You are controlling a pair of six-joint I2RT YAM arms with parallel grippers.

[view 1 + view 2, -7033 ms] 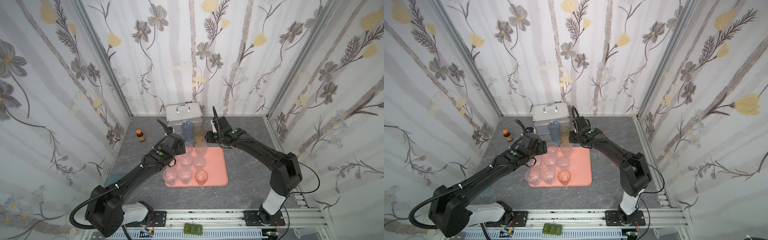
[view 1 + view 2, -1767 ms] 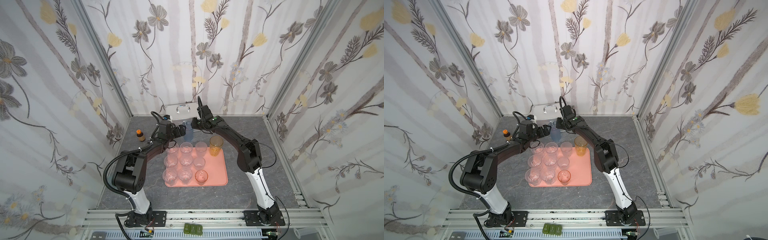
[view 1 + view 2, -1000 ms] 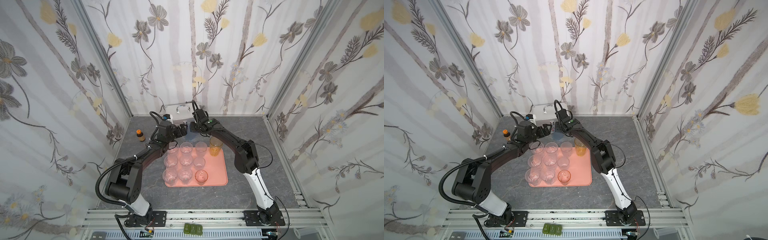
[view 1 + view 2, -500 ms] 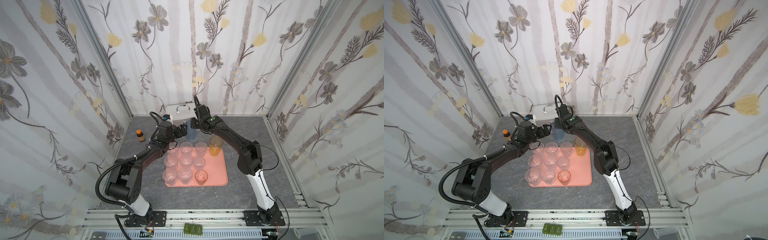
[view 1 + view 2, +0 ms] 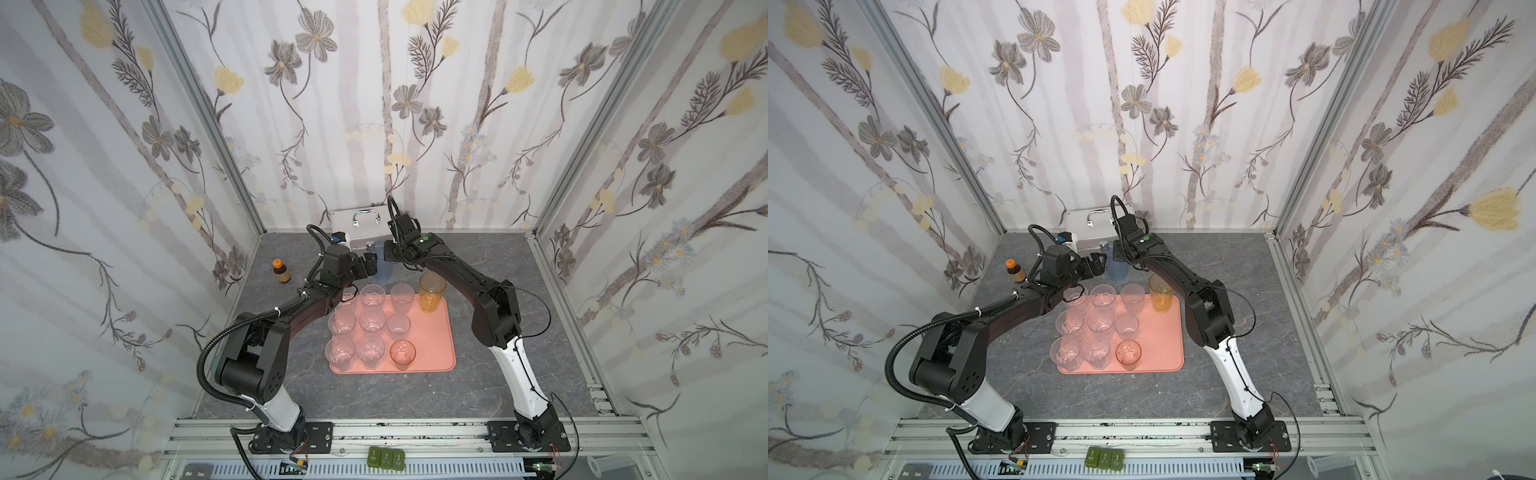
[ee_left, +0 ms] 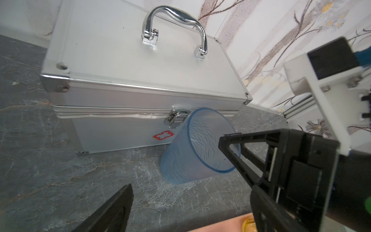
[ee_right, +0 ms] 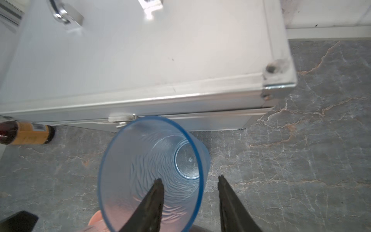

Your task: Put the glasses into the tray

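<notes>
A blue glass [image 5: 385,268] [image 5: 1116,269] stands on the table in front of the silver case, not in the salmon-pink tray [image 5: 432,340] [image 5: 1163,332]. My right gripper [image 7: 189,177] [image 5: 386,253] hangs open over the blue glass [image 7: 148,166]. One finger is inside the rim and the other outside its wall. My left gripper [image 6: 191,186] [image 5: 371,264] is open just left of the blue glass [image 6: 192,154] and holds nothing. An amber glass [image 5: 432,291], several clear glasses [image 5: 372,320] and a short pinkish glass [image 5: 402,353] stand in the tray.
The silver case [image 5: 361,226] [image 6: 140,70] with a chrome handle stands against the back wall, right behind the blue glass. A small brown bottle [image 5: 281,271] [image 7: 26,133] with an orange cap stands at the far left. Patterned walls close in three sides.
The right gripper's jaws have widened over the blue glass during the last second. Earlier the amber glass went from beside the case into the tray, and the left arm reached back from the tray.
</notes>
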